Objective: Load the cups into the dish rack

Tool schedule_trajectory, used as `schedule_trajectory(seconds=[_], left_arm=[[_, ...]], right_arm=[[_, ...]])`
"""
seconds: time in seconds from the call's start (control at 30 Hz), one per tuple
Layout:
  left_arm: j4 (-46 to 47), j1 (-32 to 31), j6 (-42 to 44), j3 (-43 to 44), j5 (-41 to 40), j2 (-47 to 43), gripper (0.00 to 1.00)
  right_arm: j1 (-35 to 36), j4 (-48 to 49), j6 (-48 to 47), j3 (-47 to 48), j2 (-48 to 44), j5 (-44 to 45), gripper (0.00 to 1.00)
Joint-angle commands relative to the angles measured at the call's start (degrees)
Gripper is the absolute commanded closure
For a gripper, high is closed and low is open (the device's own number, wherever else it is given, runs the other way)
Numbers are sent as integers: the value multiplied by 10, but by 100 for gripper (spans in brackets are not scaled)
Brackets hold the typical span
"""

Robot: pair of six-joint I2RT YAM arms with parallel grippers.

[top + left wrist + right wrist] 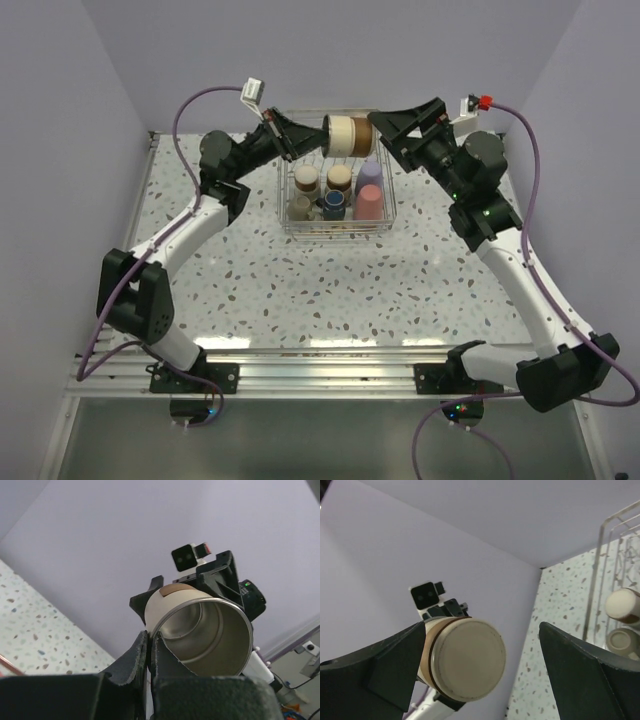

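While left pincer (149, 642) clamps metal cup (348, 135) rim above rack (335, 232) | right pincer (482, 627) apart

One beige, brown-banded cup (348, 134) with a silvery interior hung on its side above the far edge of the dish rack (335, 231). The wire rack held a lavender cup (370, 176), a coral-pink cup (368, 204) just nearer, a dark mug (333, 206) and three beige cups (307, 180) towards the left.

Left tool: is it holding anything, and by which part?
The left tool pinches a beige metal cup by the rim of its open mouth. The open right tool holds nothing.
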Motion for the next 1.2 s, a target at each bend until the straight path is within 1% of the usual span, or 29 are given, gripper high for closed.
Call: schedule_trajectory(seconds=[0.0,0.17,0.37,0.5,0.63,0.77,0.97,1.07,1.17], left_arm=[[182,0,-103,-9,-15,6,100],[216,1,-131,-6,-53,21,100],[217,-2,-136,6,-76,40,100],[219,-5,-137,7,-82,46,100],[230,-13,-140,8,-83,49,100],[251,-15,-148,2,-87,43,100],[271,-15,-162,-9,-83,35,100],[267,-15,-159,-14,-82,29,100],[263,-15,-157,-15,-80,28,100]], right_arm=[[0,134,96,1,-2,-45,1],[2,141,109,5,6,-53,1],[14,137,108,8,5,-61,1],[26,130,104,15,11,-62,1],[40,93,84,38,20,-67,2],[45,72,68,38,22,-54,1],[45,81,74,30,26,-51,2],[47,76,70,34,29,-40,2],[47,76,71,37,33,-38,5]])
